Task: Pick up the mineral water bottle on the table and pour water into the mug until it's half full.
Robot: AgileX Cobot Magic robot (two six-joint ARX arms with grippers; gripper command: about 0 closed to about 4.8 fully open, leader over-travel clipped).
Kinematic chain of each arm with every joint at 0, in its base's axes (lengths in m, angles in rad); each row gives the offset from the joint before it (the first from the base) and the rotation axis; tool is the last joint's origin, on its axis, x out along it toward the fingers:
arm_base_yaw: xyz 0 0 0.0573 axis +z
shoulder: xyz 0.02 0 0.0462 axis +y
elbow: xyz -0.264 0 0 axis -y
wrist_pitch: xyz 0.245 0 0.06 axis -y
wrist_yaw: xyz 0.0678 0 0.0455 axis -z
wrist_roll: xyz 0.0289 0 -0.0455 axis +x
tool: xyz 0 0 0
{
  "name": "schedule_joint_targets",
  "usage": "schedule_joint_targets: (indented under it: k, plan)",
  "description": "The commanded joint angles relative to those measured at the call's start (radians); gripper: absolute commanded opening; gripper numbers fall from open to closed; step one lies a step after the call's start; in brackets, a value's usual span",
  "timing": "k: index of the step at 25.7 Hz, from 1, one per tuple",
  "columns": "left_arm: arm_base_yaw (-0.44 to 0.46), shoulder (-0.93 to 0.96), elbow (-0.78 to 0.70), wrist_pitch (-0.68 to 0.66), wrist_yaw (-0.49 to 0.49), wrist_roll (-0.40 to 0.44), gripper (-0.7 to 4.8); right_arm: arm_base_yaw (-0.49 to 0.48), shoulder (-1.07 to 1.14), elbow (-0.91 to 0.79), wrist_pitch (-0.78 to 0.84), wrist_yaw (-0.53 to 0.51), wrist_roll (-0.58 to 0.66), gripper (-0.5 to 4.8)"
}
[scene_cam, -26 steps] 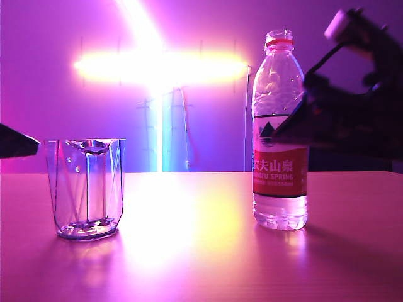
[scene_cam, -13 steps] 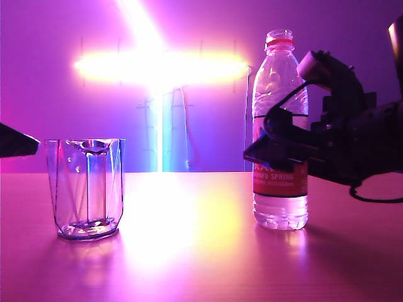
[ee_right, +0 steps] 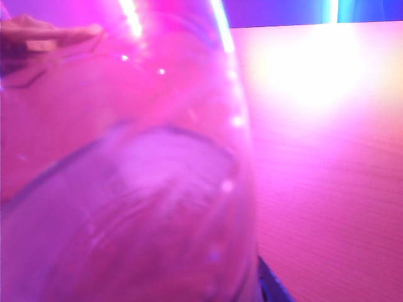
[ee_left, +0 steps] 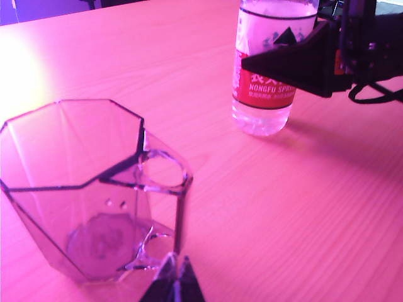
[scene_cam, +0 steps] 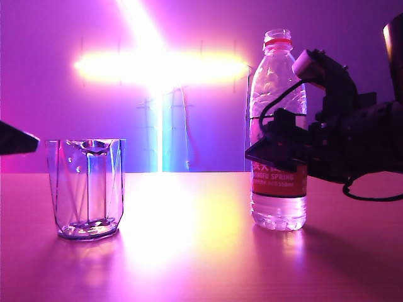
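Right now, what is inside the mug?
The mug looks empty: its thick base shows through the clear faceted walls, with no water line visible from the left wrist or exterior view. The mineral water bottle stands apart on the table, with the right gripper around it.

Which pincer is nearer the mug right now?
Left. The left pincer sits right beside the mug, shut. The right pincer is across the table, around the mineral water bottle.

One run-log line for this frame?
right gripper: jaws around mineral water bottle, closing | bottle: upright on table | mug: empty | left gripper: shut, by mug
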Motion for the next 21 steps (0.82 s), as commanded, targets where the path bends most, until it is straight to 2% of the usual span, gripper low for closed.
schedule_joint_targets:
  k: [1,3,6,8,10,11,12,15,16,19,21]
  plan:
    - [0.014,-0.025,0.004,0.013,0.006,-0.003,-0.02,0.003,-0.006,0.002,0.037,-0.007,0.002,2.24]
    - [0.043,-0.037,0.004,0.014,0.007,-0.003,-0.02,0.003,-0.006,0.002,0.054,-0.033,0.0,2.24]
    - [0.123,-0.056,0.004,0.013,0.006,-0.003,-0.02,0.006,-0.022,0.002,0.079,-0.132,-0.038,2.22]
    - [0.183,-0.085,0.004,0.013,0.005,-0.003,-0.02,0.017,-0.057,0.005,0.058,-0.146,-0.067,2.18]
    - [0.212,-0.116,0.004,0.013,0.006,-0.003,-0.02,0.021,-0.105,0.028,-0.043,-0.148,-0.096,2.18]
    - [0.216,-0.119,0.004,0.023,0.004,-0.003,-0.02,0.033,-0.149,0.066,-0.175,-0.154,-0.15,2.18]
    - [0.215,-0.119,0.004,0.021,0.006,-0.003,-0.02,0.039,-0.169,0.088,-0.241,-0.158,-0.185,2.18]
    - [0.215,-0.119,0.004,0.014,0.01,-0.003,-0.02,0.097,-0.235,0.256,-0.651,-0.118,-0.407,2.19]
    - [0.215,-0.119,0.004,0.014,0.01,-0.003,-0.02,0.112,-0.234,0.298,-0.734,-0.096,-0.454,2.19]
    - [0.215,-0.119,0.004,0.013,0.01,-0.003,-0.02,0.148,-0.225,0.393,-0.891,-0.041,-0.566,2.19]
    - [0.215,-0.119,0.004,0.014,0.011,-0.003,-0.02,0.172,-0.217,0.434,-0.936,0.006,-0.618,2.19]
